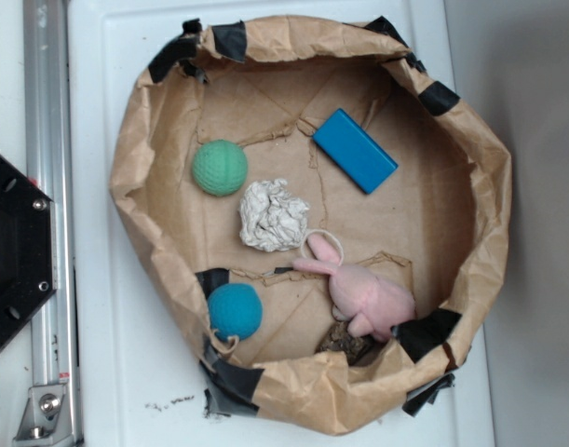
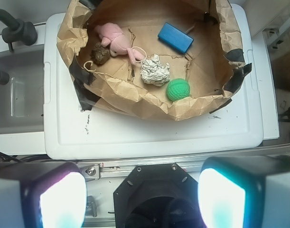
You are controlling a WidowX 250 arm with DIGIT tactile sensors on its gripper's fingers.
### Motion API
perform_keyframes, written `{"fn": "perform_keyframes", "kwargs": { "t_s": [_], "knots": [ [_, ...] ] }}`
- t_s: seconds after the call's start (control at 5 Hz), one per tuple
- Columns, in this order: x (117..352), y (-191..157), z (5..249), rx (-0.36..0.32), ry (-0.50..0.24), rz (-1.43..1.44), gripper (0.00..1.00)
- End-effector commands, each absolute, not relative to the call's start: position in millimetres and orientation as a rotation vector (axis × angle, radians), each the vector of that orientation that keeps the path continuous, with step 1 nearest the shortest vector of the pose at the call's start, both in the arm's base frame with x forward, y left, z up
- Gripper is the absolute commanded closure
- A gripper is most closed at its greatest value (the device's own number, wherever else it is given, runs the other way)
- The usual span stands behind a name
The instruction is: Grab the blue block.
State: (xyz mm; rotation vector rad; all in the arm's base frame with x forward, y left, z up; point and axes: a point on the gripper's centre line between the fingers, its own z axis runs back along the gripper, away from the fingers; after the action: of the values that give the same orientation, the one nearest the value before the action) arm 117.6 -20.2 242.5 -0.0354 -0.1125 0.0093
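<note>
The blue block (image 1: 355,150) is a flat bright blue slab lying at the upper right inside a brown paper bowl (image 1: 135,168). In the wrist view the blue block (image 2: 175,37) lies at the far side of the paper bowl (image 2: 135,97). My gripper (image 2: 142,197) is open and empty, its two fingers wide apart at the bottom of the wrist view, over the black robot base and well short of the bowl. The gripper does not show in the exterior view.
In the bowl lie a green ball (image 1: 219,168), a crumpled white paper wad (image 1: 273,215), a pink plush rabbit (image 1: 363,293), a teal textured ball (image 1: 235,310) and a brown lump (image 1: 345,342). The bowl sits on a white tray (image 1: 107,372). The black robot base (image 1: 14,251) stands left.
</note>
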Motion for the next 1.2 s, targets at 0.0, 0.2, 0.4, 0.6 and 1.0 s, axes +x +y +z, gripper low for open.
{"fn": "perform_keyframes", "kwargs": {
  "t_s": [0.0,0.2,0.4,0.6,1.0],
  "knots": [
    [117.6,-20.2,242.5,-0.035,-0.113,0.009,0.0],
    [167.6,3.4,209.9,0.087,-0.18,-0.02,0.0],
    [220.7,16.8,176.2,0.114,-0.213,-0.133,0.0],
    [269.4,11.8,144.0,0.108,-0.235,-0.275,0.0],
    [293.8,22.4,105.1,0.053,-0.213,-0.376,0.0]
  ]
}}
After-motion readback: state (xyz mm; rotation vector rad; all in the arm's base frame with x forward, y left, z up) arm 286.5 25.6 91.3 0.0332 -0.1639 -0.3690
